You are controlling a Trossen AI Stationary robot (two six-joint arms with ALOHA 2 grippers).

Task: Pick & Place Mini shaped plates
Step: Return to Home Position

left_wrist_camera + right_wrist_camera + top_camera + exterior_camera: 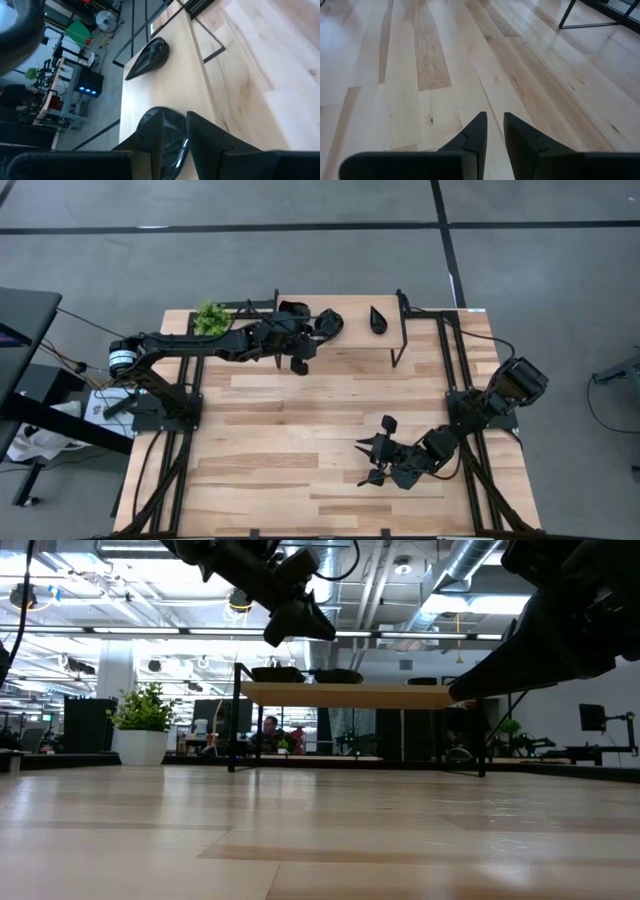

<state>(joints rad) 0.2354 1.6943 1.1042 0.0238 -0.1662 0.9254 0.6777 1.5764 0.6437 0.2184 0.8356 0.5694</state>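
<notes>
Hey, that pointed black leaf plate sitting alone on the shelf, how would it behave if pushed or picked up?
The leaf plate looks glossy, so probably slippery for the left end effector above the shelf. Its crisp rim suggests stiff, possibly brittle material. Low and flat, it should slide rather than tip.

I work in an open robotics lab: bare silver ceiling ducts (470, 570) and strip lights (120, 630) overhead, a person (268, 727) seated toward twelve o'clock, grey concrete floor (300, 260) around my pale plank tabletop (300, 440).
</notes>
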